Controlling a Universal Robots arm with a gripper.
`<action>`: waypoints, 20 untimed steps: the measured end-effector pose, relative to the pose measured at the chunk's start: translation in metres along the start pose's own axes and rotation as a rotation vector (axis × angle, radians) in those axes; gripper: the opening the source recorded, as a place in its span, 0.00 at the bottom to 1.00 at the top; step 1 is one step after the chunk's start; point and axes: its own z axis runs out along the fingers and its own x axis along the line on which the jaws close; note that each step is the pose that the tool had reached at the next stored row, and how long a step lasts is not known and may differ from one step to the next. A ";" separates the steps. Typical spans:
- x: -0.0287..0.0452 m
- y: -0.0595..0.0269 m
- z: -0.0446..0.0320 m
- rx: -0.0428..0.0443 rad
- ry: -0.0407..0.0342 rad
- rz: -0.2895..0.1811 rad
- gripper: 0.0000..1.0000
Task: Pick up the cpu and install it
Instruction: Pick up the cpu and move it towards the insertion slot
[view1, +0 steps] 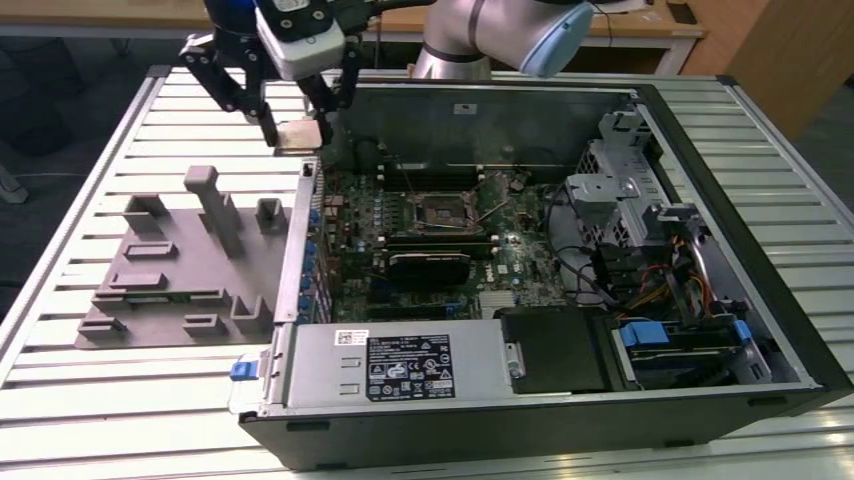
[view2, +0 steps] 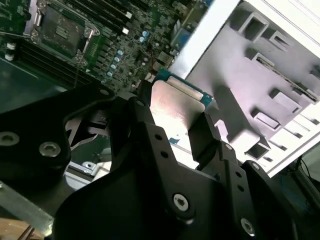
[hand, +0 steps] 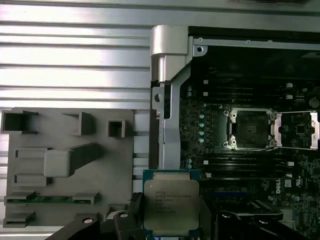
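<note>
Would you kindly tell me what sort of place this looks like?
Likely a robotics lab bench for computer assembly: an open computer case lies on a slatted metal table, a grey fixture plate beside it, and the robot's hand holds the cpu above them.

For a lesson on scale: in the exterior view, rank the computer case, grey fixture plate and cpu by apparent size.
Largest: computer case.
Then: grey fixture plate.
Smallest: cpu, held in the pincer.

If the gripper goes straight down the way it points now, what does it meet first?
Likely the computer case's side wall: in the first wrist view the cpu, shut in the gripper, hangs over that wall, short of the open socket. Depth is unclear.
</note>
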 end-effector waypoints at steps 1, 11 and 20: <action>-0.0032 0.0000 0.0001 0.0000 -0.0001 0.000 0.54; -0.0370 0.0001 0.0016 -0.0001 -0.0001 0.000 0.54; -0.0690 0.0002 0.0028 -0.0001 0.0001 0.000 0.54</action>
